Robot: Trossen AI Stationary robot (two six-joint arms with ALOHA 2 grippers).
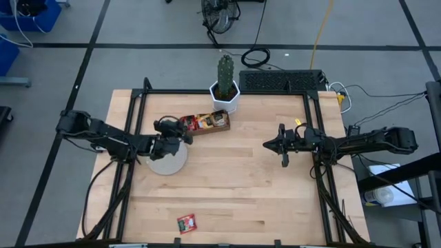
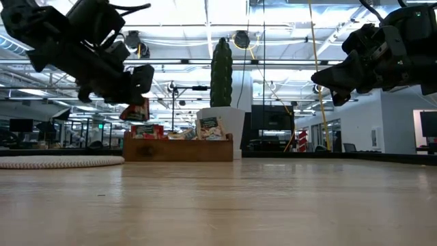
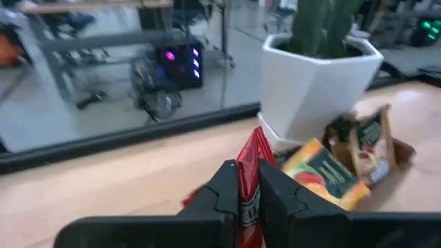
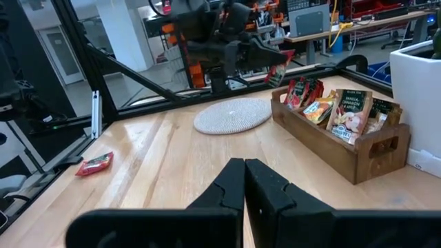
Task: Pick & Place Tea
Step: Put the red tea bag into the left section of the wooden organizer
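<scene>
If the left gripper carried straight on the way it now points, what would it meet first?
Most likely the long brown wooden tray and the orange-yellow sachet standing in it, with the white cactus pot just behind. The left gripper is shut on a red sachet; depth is hard to judge.

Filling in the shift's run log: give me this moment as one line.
left gripper: shut on red sachet, raised beside tray | right gripper: shut, empty, waiting at right | another red sachet: table's near edge
</scene>
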